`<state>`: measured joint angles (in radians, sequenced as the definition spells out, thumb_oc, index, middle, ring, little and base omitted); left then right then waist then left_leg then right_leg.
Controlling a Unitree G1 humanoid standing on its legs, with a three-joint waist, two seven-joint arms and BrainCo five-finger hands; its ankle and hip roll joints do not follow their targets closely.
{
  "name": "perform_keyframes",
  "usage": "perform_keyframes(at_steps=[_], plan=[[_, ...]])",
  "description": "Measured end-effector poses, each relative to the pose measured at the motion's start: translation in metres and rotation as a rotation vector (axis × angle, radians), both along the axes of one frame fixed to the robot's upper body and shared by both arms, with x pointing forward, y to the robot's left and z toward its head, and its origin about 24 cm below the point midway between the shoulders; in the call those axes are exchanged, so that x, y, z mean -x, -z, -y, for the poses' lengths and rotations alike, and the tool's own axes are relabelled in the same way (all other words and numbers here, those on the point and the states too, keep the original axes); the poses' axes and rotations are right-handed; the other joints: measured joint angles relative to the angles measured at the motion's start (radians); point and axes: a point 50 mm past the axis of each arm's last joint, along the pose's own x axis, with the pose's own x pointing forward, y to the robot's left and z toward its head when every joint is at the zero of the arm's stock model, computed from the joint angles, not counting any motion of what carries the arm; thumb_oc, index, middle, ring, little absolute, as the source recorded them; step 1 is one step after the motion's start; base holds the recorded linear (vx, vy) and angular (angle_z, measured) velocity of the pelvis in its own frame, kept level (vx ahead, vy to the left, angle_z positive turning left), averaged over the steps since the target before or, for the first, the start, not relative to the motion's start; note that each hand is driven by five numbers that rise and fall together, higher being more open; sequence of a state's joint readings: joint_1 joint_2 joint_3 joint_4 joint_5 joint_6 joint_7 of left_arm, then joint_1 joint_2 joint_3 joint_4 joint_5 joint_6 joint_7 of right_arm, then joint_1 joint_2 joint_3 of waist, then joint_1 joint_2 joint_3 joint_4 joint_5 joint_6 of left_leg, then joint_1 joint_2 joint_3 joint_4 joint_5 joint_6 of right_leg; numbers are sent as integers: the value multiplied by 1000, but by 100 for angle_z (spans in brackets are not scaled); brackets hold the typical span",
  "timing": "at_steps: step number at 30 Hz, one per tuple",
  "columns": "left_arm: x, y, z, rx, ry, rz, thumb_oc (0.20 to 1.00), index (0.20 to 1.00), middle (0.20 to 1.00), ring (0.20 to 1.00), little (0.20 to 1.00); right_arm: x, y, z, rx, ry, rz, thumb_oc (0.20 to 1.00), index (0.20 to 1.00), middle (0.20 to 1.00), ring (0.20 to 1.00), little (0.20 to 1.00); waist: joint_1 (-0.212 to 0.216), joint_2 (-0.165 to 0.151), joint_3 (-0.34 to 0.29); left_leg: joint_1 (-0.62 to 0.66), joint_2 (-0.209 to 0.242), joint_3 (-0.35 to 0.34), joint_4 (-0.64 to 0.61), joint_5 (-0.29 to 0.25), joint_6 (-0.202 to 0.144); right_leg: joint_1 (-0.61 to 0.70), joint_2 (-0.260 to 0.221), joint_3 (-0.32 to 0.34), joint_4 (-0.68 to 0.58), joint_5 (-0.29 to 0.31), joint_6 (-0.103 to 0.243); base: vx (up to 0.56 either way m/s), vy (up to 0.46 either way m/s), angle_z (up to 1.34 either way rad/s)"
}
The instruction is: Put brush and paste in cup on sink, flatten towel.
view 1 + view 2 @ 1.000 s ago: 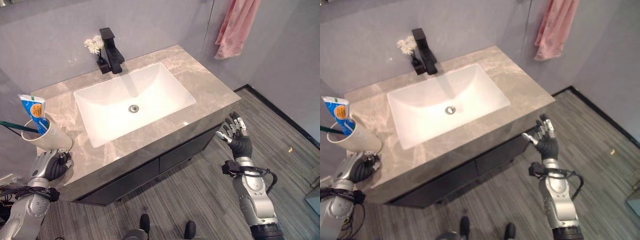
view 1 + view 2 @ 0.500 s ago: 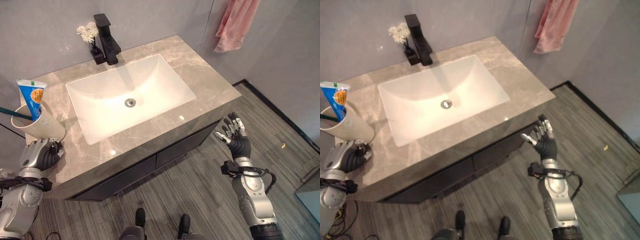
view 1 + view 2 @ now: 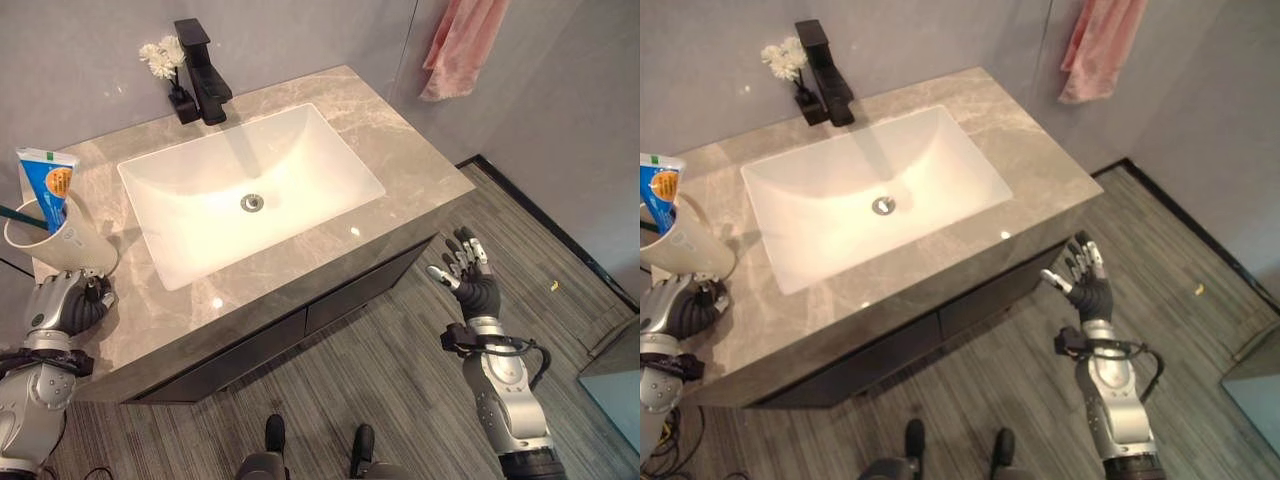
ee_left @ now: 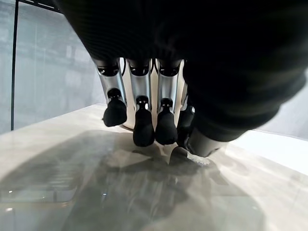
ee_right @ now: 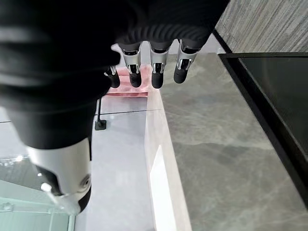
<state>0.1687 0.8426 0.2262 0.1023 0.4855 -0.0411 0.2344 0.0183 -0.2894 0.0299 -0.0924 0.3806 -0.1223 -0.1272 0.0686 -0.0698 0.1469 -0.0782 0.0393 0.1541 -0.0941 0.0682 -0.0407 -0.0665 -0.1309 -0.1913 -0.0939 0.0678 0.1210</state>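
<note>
1. Grey marble vanity top (image 3: 400, 170): cup (image 3: 62, 240) with toothpaste (image 3: 50, 185) and toothbrush (image 3: 12, 213) stands near its edge; curled left hand (image 3: 68, 303) just beside could topple it
2. Pink towel (image 3: 455, 45) hangs bunched on wall; right hand (image 3: 472, 285), fingers spread, is well apart, so reaching may snag it

Left hand (image 3: 66, 303) curled, right hand (image 3: 472, 283) spread.

Cup (image 3: 55, 240) at left edge on worktop (image 3: 400, 160); basin (image 3: 250, 195) centre; tap (image 3: 200, 75) top; towel (image 3: 455, 45) upper right.
</note>
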Motion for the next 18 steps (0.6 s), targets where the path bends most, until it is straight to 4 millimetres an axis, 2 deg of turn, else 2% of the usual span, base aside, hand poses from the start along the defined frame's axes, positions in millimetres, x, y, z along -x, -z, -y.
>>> perform_keyframes(at_steps=[4,10,18], plan=[[-4,-2,-4,5,-21,28,200,200,200,200,200,2,2,1,-1,1,-9,1000,1000,1000,1000,1000,-6,-6,0,-7,2,0,0,0,-1,-7,2,0,0,0,0,0,0,0],[-8,-14,-8,-20,-43,67,200,200,200,200,200,2,2,1,-9,2,-9,1000,1000,1000,1000,1000,-12,-31,3,-13,10,8,0,2,-4,-18,10,11,0,4,-5,15,-12,-3],[-8,-15,-10,-20,-60,68,200,200,200,200,200,2,2,1,-9,4,-9,1000,1000,1000,1000,1000,-23,-31,3,-12,13,20,0,2,-5,-24,12,21,0,4,-5,18,-7,-5]])
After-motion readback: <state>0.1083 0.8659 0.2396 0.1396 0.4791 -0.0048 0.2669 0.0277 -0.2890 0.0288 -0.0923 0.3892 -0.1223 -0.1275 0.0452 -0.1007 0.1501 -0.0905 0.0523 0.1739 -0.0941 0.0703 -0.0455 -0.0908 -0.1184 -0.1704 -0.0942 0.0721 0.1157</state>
